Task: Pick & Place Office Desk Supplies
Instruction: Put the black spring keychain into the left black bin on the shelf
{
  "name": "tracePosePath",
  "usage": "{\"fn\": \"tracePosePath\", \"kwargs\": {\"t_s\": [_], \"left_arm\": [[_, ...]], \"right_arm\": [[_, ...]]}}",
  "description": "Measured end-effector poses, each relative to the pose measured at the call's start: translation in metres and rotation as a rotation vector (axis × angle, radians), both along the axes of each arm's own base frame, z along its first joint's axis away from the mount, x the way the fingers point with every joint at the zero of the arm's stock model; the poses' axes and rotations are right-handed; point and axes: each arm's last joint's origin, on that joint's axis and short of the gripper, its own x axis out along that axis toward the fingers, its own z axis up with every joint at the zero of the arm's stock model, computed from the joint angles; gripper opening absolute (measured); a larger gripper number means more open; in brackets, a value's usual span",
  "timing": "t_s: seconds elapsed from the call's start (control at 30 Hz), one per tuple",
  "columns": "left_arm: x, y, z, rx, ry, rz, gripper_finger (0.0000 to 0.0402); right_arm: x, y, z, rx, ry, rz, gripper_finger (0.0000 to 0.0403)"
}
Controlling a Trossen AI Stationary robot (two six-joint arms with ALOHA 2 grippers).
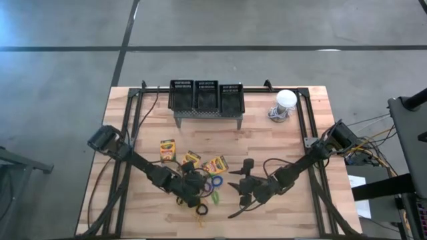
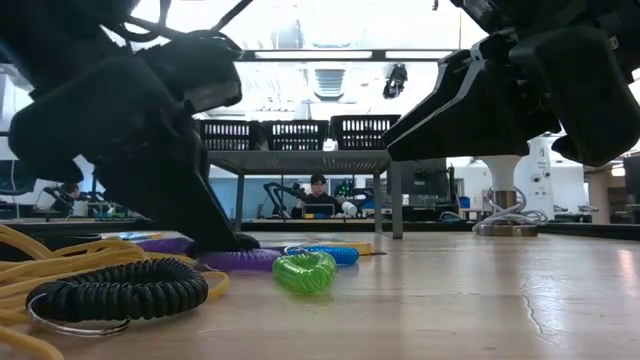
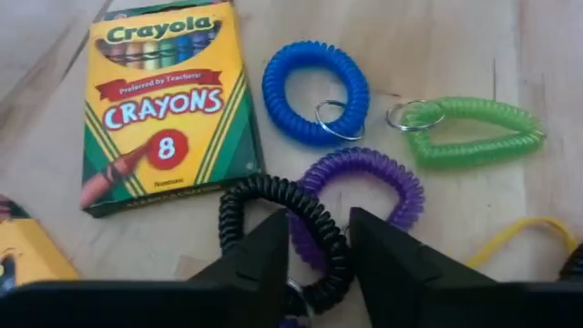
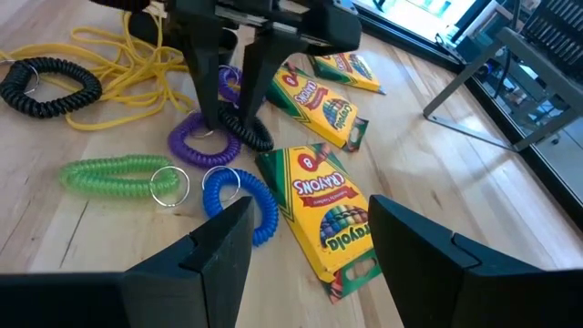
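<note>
Two left gripper (image 3: 317, 239) jaws narrowly astride black loop (image 3: 290, 228); right gripper (image 4: 310, 232) jaws wide, empty.

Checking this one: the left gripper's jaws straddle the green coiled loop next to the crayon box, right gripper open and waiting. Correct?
Not quite. The left gripper has its jaws either side of the black coiled plastic loop, not the green coiled plastic loop, which lies apart; the left wrist view shows it. The rest holds: yellow-green crayon box nearby, right gripper open.
</note>
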Motion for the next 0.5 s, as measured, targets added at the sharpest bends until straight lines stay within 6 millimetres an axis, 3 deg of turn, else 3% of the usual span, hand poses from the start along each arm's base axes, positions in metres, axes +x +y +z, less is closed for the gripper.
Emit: {"fn": "tracePosePath", "kwargs": {"t_s": [0.27, 0.5], "left_arm": [[0.014, -0.008, 0.042, 0.06, 0.033, -0.032, 0.0013], [0.006, 0.007, 0.099, 0.327, 0.069, 0.094, 0.0029]], "right_arm": [[0.0, 0.0, 0.0, -0.003, 0.002, 0.001, 0.0215], [-0.001, 0.0, -0.001, -0.001, 0.004, 0.0, 0.0215]]}}
